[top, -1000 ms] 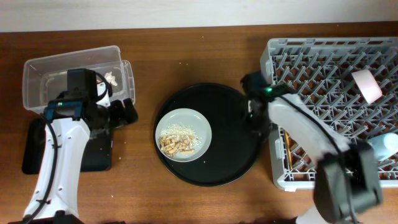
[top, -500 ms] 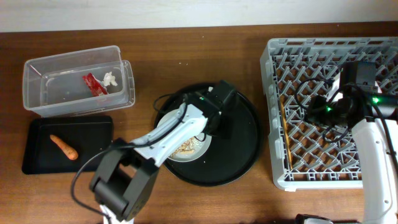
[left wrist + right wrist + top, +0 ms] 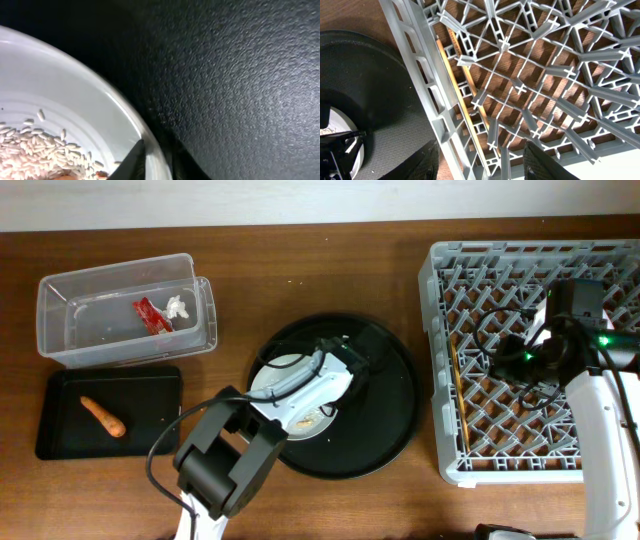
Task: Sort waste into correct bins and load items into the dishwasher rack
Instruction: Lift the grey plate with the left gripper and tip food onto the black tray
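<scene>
The pale grey-green plate (image 3: 276,374) lies on the round black tray (image 3: 385,425) and carries rice-like food scraps (image 3: 30,145). My left gripper (image 3: 336,386) (image 3: 155,162) is shut on the plate's right rim, one finger inside and one outside. My right gripper (image 3: 505,363) (image 3: 485,162) hangs open over the left part of the dishwasher rack (image 3: 600,260), above the wooden chopsticks (image 3: 455,95) (image 3: 455,395) lying on the lattice floor. The red wrapper (image 3: 150,315) and white tissue (image 3: 178,306) are in the clear tub (image 3: 60,330). The carrot (image 3: 103,415) lies in the shallow black tray (image 3: 150,435).
My left arm reaches from the table's front edge across the round tray and hides much of the plate. The right arm covers the rack's right side. Bare wooden table (image 3: 300,270) lies between the tub, the round tray and the rack.
My left arm has swung from the tub side to the plate and its jaws have closed on the rim. The right arm has gone from the round tray to the rack and opened wider.
</scene>
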`<control>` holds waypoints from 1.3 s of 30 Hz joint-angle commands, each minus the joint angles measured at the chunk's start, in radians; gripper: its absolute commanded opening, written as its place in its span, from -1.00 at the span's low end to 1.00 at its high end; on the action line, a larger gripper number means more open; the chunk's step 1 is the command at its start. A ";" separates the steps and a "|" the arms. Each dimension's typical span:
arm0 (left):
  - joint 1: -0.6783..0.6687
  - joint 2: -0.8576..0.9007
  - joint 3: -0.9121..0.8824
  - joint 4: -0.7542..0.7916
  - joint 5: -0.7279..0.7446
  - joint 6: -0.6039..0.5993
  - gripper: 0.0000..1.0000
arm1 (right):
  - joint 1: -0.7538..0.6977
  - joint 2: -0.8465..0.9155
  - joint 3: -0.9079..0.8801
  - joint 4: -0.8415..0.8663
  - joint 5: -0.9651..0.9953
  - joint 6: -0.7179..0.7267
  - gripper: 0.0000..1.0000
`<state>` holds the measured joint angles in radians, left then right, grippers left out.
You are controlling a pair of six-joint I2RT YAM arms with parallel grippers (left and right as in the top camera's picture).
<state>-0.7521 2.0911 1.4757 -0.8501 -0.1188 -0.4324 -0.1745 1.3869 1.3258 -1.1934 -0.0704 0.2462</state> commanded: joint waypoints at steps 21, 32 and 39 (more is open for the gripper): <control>0.204 -0.166 0.261 -0.541 -0.267 -0.147 -0.99 | -0.003 0.005 -0.002 -0.005 0.000 -0.007 0.08; 0.666 -0.259 0.186 -0.547 -0.013 0.070 -1.00 | -0.003 0.005 -0.002 -0.004 0.003 -0.007 0.08; 0.799 -0.259 0.124 -0.471 0.351 0.310 -1.00 | -0.003 0.005 -0.002 -0.005 0.003 -0.007 0.08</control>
<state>0.0288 1.8557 1.6039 -1.3224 0.1013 -0.2218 -0.1745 1.3869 1.3258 -1.1973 -0.0727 0.2390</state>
